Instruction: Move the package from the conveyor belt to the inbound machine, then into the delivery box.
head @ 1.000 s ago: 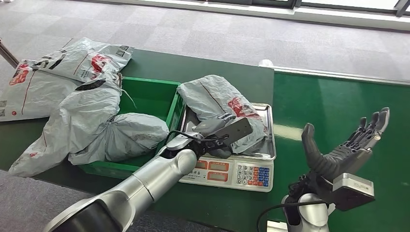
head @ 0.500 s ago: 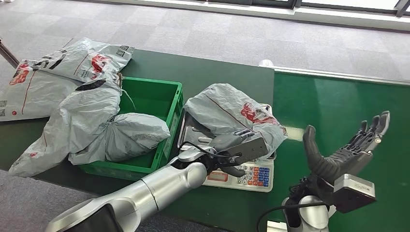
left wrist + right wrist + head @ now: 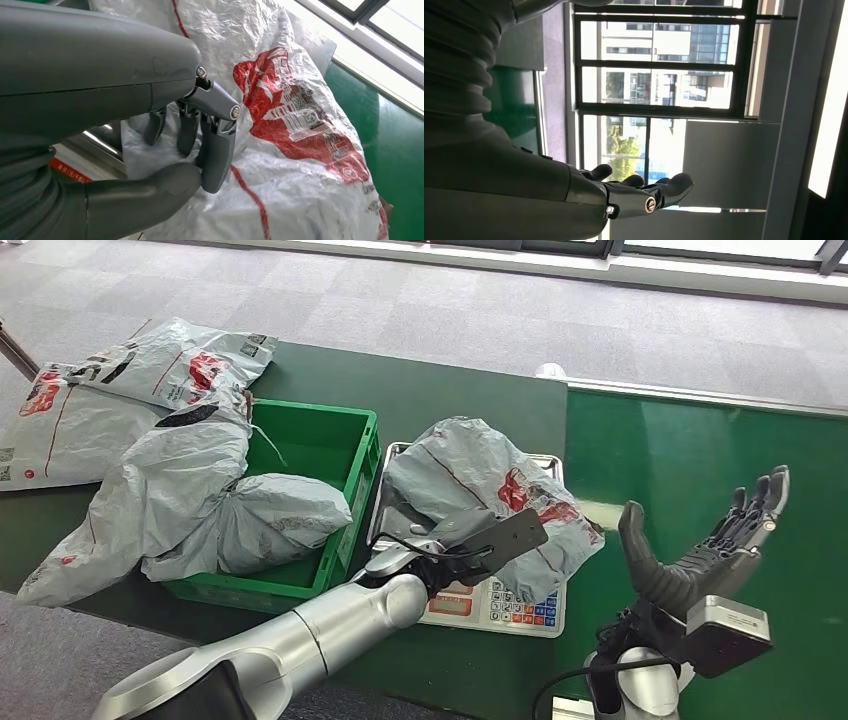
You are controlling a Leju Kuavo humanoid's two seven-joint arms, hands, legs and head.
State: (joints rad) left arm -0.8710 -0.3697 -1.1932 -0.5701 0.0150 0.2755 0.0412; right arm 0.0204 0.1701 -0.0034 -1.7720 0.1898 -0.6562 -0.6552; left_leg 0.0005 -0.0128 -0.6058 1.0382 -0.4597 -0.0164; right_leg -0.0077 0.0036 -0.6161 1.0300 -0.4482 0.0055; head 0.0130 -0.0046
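Package [image 3: 490, 485] in left hand [image 3: 470, 540] (pinched)

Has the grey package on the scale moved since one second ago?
Yes. The grey package, gripped by the left robot hand, shifted away from the green crate and now overhangs the scale toward the belt.

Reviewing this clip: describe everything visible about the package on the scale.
The package is a crumpled grey plastic mailer bag with red printed graphics and thin red lines. It lies heaped on the scale's metal tray, one end drooping over the tray's edge and part of the keypad toward the green belt. The left hand grips a fold of it between thumb and fingers. Its contents are hidden.
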